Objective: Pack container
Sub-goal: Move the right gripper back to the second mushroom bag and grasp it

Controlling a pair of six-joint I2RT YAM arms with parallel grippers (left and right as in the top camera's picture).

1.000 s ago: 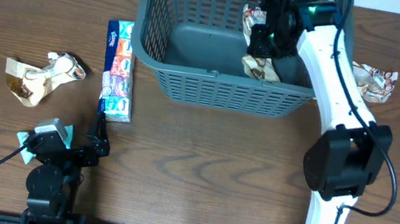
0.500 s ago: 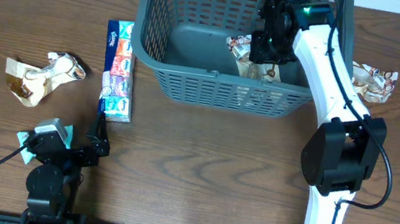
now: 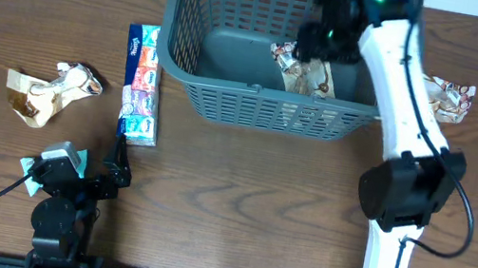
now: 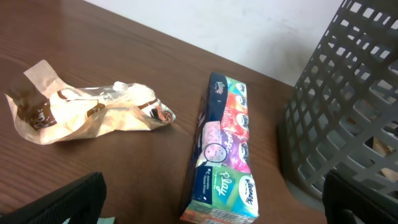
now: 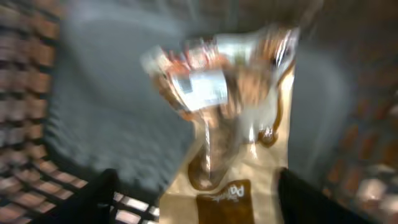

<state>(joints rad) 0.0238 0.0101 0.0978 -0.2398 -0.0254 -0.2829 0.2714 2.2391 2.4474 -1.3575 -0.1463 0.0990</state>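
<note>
The container (image 3: 262, 109) stands mouth up at the far middle of the surface, its long axis running left to right. One crumpled wrapper (image 3: 299, 69) lies on its floor, toward the right end. My right tool (image 3: 320, 37) hangs directly above that wrapper, fingers spread, holding nothing. My left tool (image 3: 121, 162) sits well apart from the container, fingers likewise parted.

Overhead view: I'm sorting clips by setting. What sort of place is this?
Probably a robotics lab bench rather than a home: a left arm and a right arm stand at the near edge of a wooden table, with a few packets laid out around a grey plastic basket.
</note>
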